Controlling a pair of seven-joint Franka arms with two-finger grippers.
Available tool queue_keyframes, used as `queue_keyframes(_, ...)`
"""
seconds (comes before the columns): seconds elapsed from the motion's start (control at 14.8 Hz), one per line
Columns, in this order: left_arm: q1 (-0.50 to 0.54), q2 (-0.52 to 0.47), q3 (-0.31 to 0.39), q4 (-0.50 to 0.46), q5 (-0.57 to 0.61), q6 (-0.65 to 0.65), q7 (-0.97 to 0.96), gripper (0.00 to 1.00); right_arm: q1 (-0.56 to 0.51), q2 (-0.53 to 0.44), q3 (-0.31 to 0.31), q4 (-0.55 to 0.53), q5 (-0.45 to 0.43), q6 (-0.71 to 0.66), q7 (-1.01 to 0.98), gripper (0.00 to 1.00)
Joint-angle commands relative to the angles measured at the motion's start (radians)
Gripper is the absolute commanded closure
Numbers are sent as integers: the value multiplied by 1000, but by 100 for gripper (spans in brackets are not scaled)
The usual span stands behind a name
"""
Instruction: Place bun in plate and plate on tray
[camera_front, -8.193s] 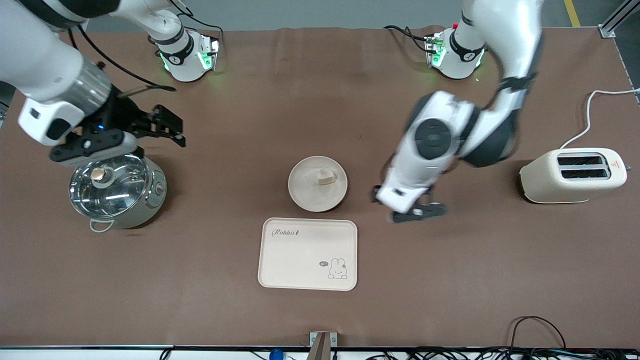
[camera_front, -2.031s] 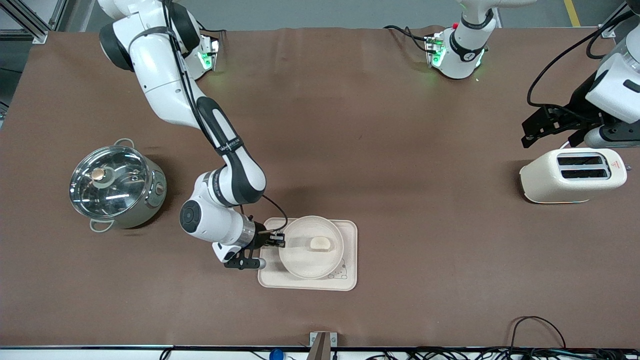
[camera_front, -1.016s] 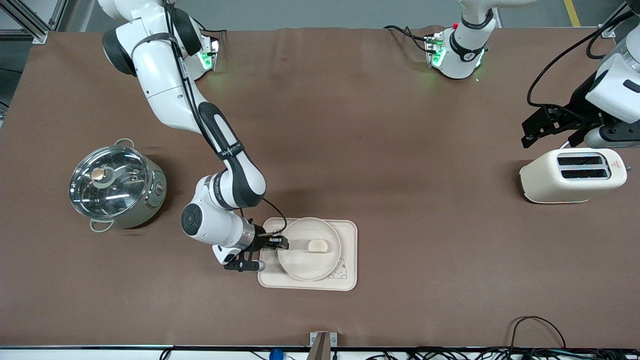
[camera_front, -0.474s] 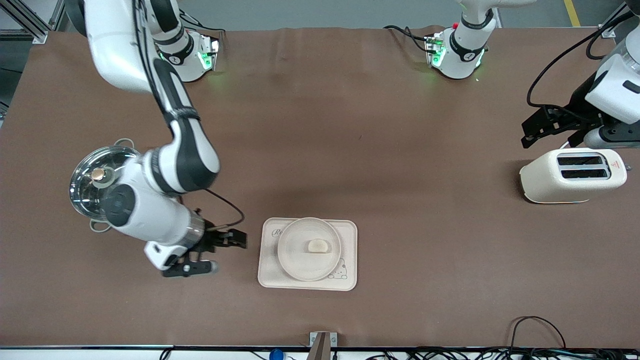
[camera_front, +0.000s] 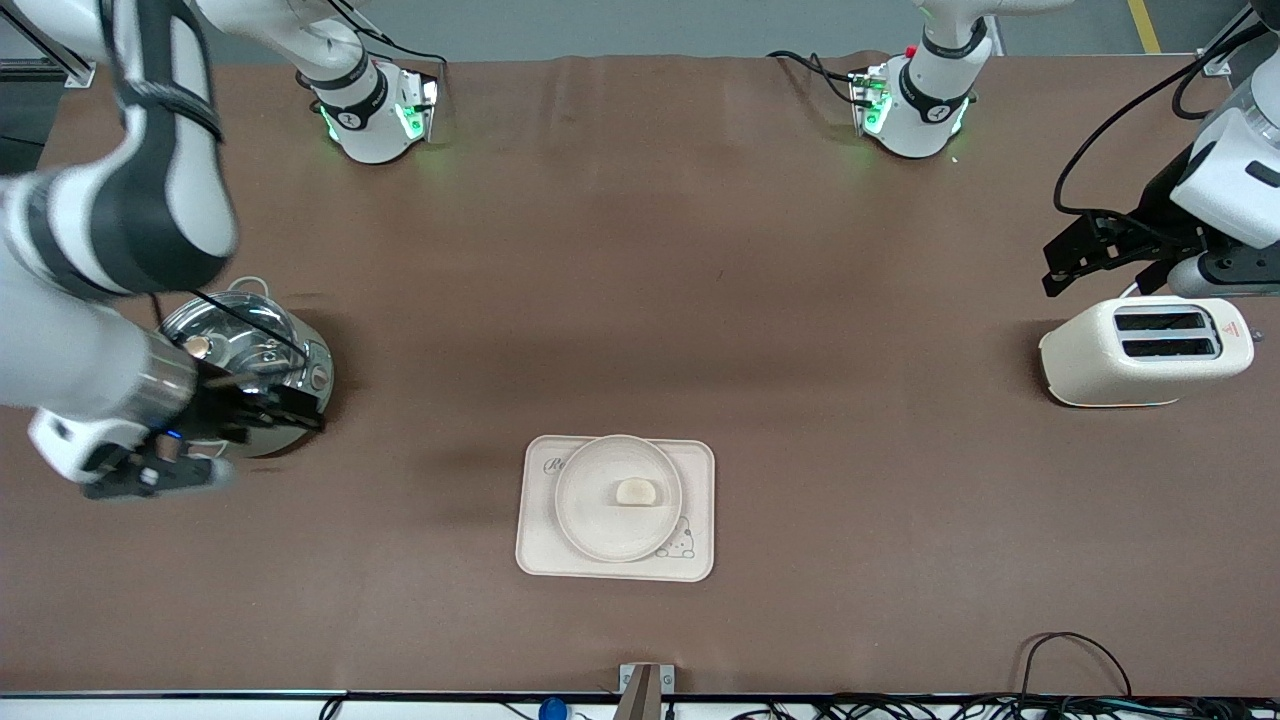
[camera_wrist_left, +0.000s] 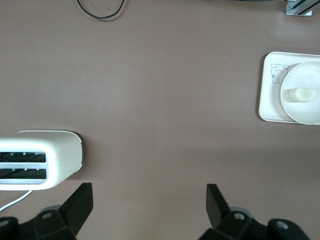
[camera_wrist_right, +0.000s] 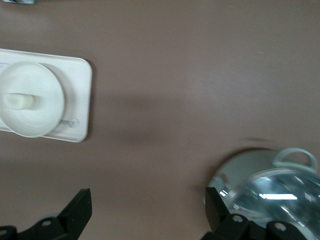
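The small cream bun (camera_front: 635, 491) lies in the round plate (camera_front: 600, 520), and the plate rests on the rectangular Rabbit tray (camera_front: 695, 530) near the table's front. All three also show in the left wrist view: bun (camera_wrist_left: 300, 94), plate (camera_wrist_left: 305, 112), tray (camera_wrist_left: 270, 95); and in the right wrist view: bun (camera_wrist_right: 17, 100), plate (camera_wrist_right: 40, 120), tray (camera_wrist_right: 77, 100). My right gripper (camera_front: 290, 410) is open and empty, up beside the steel pot. My left gripper (camera_front: 1075, 255) is open and empty, up by the toaster, waiting.
A steel pot with a glass lid (camera_front: 235, 380) stands toward the right arm's end and shows in the right wrist view (camera_wrist_right: 265, 192). A cream toaster (camera_front: 1145, 350) with a white cord stands toward the left arm's end and shows in the left wrist view (camera_wrist_left: 37, 165).
The right gripper carried the plate with the bun onto the tray, let go, and drew back up toward the pot. The left arm moved off earlier and now holds still by the toaster.
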Motion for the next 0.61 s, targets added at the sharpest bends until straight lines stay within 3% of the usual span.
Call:
queue_keyframes(0.0, 3, 3, 1, 13, -14, -12, 17, 0, 3, -229, 13, -234, -100, 8, -2, 0)
queue_keyframes(0.14, 3, 1, 1, 11, -14, -12, 17, 0, -1, -340, 13, -338, -111, 18, -2, 0)
queue_keyframes(0.54, 1, -2, 0, 11, -8, -14, 67, 0, -46, -449, 4, -356, -164, -53, -5, 0)
